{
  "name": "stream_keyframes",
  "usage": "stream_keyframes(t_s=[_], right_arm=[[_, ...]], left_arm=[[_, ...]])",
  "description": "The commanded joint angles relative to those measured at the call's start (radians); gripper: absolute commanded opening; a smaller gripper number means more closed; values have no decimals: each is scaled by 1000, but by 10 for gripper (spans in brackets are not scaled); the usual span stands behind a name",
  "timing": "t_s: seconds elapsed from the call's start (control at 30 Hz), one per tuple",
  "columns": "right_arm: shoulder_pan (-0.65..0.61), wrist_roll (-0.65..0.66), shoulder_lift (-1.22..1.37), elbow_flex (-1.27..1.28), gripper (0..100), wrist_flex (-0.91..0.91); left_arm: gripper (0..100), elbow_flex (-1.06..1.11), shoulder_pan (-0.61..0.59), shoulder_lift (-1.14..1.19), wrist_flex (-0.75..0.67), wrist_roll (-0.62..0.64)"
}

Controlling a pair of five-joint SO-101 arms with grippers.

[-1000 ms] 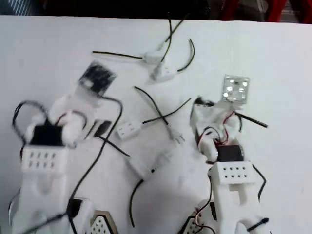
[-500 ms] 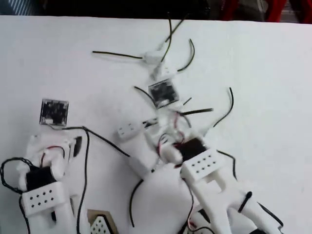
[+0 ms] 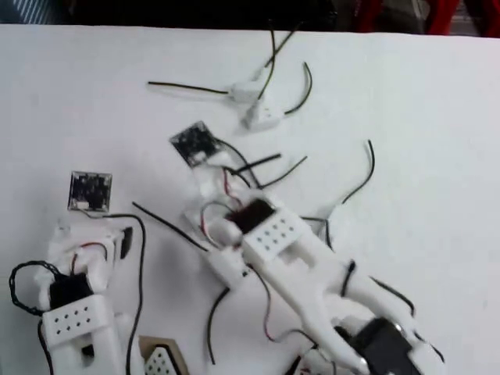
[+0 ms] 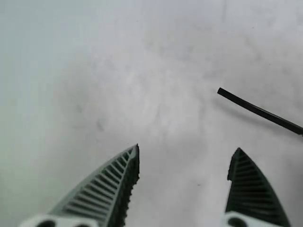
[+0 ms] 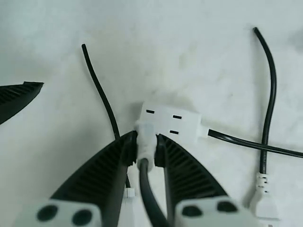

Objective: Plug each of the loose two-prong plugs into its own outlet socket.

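My right gripper (image 5: 146, 142) is shut on a white two-prong plug (image 5: 145, 144) with a black cord. The plug's front end touches the near edge of a white outlet socket block (image 5: 170, 124); its prongs are hidden. In the high view the right arm (image 3: 269, 234) lies across the table's middle and covers that block. A second loose plug (image 5: 263, 202) lies beside it on its black cord. My left gripper (image 4: 184, 158) is open over bare table, at the lower left in the high view (image 3: 117, 234). A black cord end (image 4: 255, 111) lies just beyond it.
Two more white socket pieces (image 3: 262, 117) (image 3: 244, 91) with black cords lie at the far middle. Another white block (image 3: 226, 266) sits against the right arm. Loose black cords (image 3: 359, 183) trail to the right. A dark ribbed fingertip (image 5: 19, 97) shows at the right wrist view's edge.
The right arm has swung left from the right side to the table's middle, carrying the plug. The left arm drew back to the lower left and has since kept nearly still.
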Motion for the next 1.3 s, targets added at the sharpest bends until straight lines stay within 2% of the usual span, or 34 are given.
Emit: stream_keyframes(t_s=[0.0, 0.53, 1.27], right_arm=[[-10, 5, 74, -127, 17, 31], [-4, -17, 266, -207, 17, 5], [51, -15, 272, -209, 16, 107]], left_arm=[[297, -3, -2, -16, -25, 2], [297, -2, -2, -16, -20, 2], [297, 0, -2, -16, -20, 2]])
